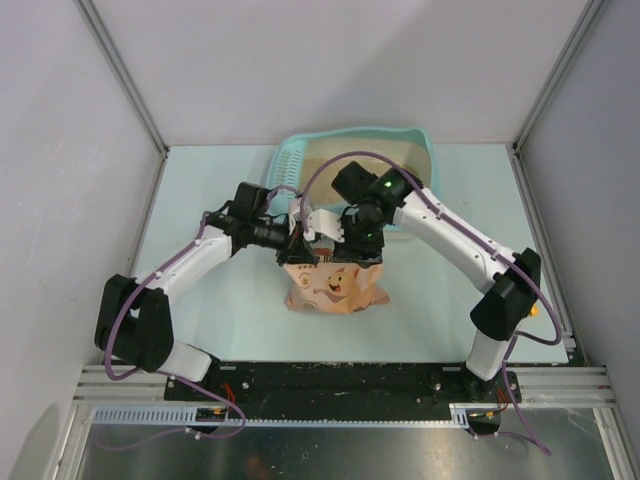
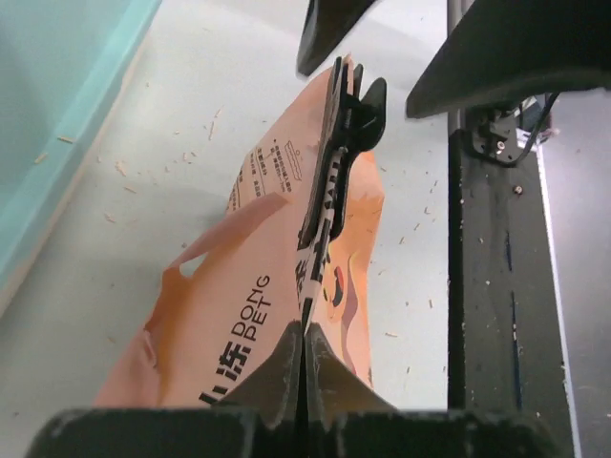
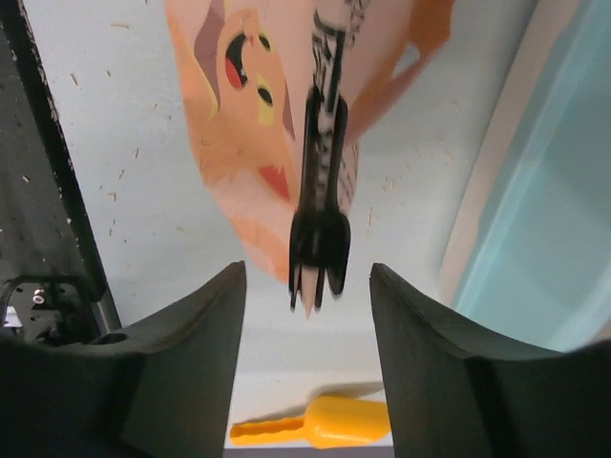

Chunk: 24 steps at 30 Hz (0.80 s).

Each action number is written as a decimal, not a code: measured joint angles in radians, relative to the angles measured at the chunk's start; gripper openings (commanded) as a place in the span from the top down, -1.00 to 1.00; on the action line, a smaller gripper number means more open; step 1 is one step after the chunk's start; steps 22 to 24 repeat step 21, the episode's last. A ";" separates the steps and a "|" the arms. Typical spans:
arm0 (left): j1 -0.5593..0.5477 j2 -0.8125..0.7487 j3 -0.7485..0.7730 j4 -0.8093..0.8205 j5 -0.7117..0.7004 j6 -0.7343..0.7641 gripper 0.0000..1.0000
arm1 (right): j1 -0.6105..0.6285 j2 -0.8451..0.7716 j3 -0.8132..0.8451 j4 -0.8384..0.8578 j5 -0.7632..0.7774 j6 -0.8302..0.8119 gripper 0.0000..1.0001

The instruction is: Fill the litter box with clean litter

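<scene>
Between the parted fingers (image 3: 191,353) of the right end effector (image 3: 307,286) sits the clipped top edge of the bag (image 3: 248,124), untouched. The left end effector (image 2: 304,348) pinches that edge, and the litter box (image 1: 350,131) lies just beyond both, crosswise.

I look down into a small booth with plain white walls: a back wall (image 1: 340,60), a left wall (image 1: 50,150) and a right wall (image 1: 600,130). Slim silver metal posts (image 1: 120,75) rise at the two back corners. The surface (image 1: 430,310) is pale mint green, smooth and matt, and reaches from wall to wall. Along its near edge lies a black base plate (image 1: 340,380), flanked by silver metal rails (image 1: 560,385). Nearest to me is a dull grey metal sheet (image 1: 330,455). The light is soft and even, casting only faint shadows.
</scene>
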 measured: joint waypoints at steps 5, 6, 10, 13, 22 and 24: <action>0.005 0.000 0.039 0.024 0.007 -0.008 0.18 | -0.079 -0.068 -0.001 0.022 -0.012 0.121 -0.99; 0.005 0.000 0.046 0.028 0.004 -0.007 0.00 | -0.105 -0.086 -0.003 0.062 -0.006 0.159 -0.99; 0.003 0.000 0.074 0.019 -0.034 -0.018 -0.96 | -0.187 -0.157 -0.048 0.241 0.102 0.341 -0.99; 0.008 0.000 0.109 0.014 -0.078 -0.021 -0.99 | -0.211 -0.167 -0.068 0.317 0.170 0.429 -0.99; 0.048 -0.025 0.169 0.014 -0.190 -0.027 -0.99 | -0.265 -0.166 -0.069 0.451 0.294 0.589 -0.99; 0.048 -0.025 0.169 0.014 -0.190 -0.027 -0.99 | -0.265 -0.166 -0.069 0.451 0.294 0.589 -0.99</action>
